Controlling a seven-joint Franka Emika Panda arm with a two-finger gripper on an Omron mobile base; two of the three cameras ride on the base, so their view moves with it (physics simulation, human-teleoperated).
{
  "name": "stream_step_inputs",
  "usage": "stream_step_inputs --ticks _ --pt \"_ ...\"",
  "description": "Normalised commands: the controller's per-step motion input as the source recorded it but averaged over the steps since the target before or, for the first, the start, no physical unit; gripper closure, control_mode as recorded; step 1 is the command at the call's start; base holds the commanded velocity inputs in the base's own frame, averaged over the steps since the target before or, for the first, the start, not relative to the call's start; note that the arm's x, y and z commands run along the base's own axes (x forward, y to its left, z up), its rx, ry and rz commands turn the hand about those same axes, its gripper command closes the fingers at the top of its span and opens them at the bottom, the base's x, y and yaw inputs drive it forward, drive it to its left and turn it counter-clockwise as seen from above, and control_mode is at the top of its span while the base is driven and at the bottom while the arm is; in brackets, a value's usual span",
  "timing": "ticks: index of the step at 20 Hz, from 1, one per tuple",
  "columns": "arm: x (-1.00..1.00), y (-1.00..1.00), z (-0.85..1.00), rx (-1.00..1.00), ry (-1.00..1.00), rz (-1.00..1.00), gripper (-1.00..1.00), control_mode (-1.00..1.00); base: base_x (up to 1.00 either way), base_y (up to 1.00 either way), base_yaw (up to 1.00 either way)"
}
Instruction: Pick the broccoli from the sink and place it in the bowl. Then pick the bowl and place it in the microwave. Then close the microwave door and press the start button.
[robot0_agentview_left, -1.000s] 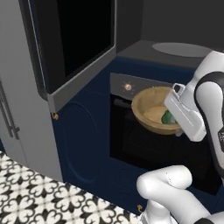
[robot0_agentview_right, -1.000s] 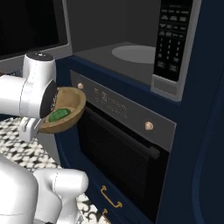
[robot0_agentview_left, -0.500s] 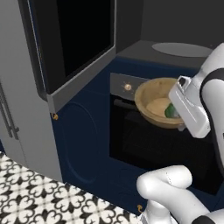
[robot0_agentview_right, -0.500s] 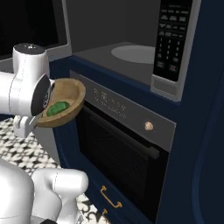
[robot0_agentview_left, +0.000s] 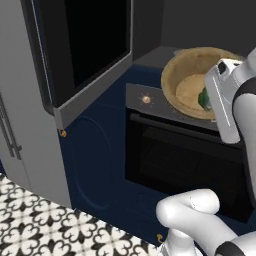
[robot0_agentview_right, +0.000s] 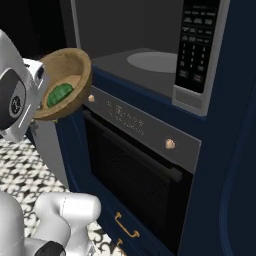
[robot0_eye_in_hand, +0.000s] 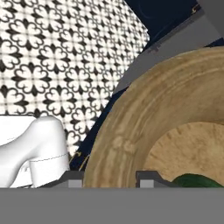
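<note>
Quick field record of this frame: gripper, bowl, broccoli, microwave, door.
gripper: shut on bowl rim, one finger either side
bowl: held in the air, tilted, in front of the microwave opening
broccoli: inside the bowl, low side
microwave: cavity bare, turntable visible
microwave door: swung open to the left

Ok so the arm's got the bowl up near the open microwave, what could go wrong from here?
1. The bowl is tilted steeply on its side, so the broccoli could roll out over the low rim.
2. The claw pinches only the bowl's rim, a hold that might slip.
3. The bowl is close to the oven control strip and the microwave sill; it could clip the edge going in.
</note>
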Motion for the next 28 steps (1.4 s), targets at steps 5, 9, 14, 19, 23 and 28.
stream_step_inputs --ticks 5,9,14,19,23,28 --pt "0.10 -0.19 0.43 0.06 -0.10 -0.17 1.00 -1.00 0.00 0.00 0.00" --pt "0.25 -0.28 0.37 0.00 -0.10 -0.14 1.00 -1.00 0.00 0.00 0.00" --pt "0.64 -0.30 0.19 0.00 -0.07 -0.15 1.00 -1.00 0.00 0.00 0.00" --pt "0.60 -0.42 0.34 0.05 -0.08 -0.09 1.00 -1.00 0.00 0.00 0.00" --pt "0.51 -0.56 0.21 0.05 -0.11 0.00 1.00 -1.00 0.00 0.00 0.00" --pt "0.57 -0.39 0.03 0.02 -0.08 0.00 1.00 -1.00 0.00 0.00 0.00"
